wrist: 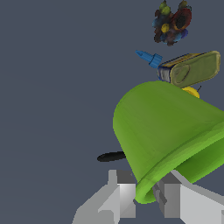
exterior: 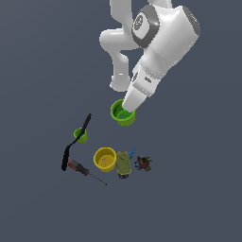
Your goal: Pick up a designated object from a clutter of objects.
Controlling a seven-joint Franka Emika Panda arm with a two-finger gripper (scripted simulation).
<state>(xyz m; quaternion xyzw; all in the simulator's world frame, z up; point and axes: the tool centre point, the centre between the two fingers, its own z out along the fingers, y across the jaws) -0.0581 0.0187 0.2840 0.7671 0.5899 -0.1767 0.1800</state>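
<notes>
The lime-green cup (exterior: 122, 115) with a flared rim stands apart from the clutter, toward the robot base. My gripper (exterior: 128, 108) reaches down onto its rim on the exterior view's right side. In the wrist view the cup (wrist: 166, 127) fills much of the picture's right side, tilted, and its rim wall lies between my two fingers (wrist: 121, 194). The gripper (wrist: 144, 192) is shut on that rim. The clutter lies nearer the camera: small green cup (exterior: 81, 135), black curved strip (exterior: 75, 143), red-handled screwdriver (exterior: 80, 168), yellow cup (exterior: 105, 159), olive can (exterior: 124, 164), multicoloured toy (exterior: 142, 163).
In the wrist view the olive can (wrist: 194, 68), a blue piece (wrist: 150, 58), the toy (wrist: 171, 22) and a sliver of the yellow cup (wrist: 190, 92) lie beyond the held cup. A dark strip end (wrist: 111, 156) shows beside it. The floor is plain grey.
</notes>
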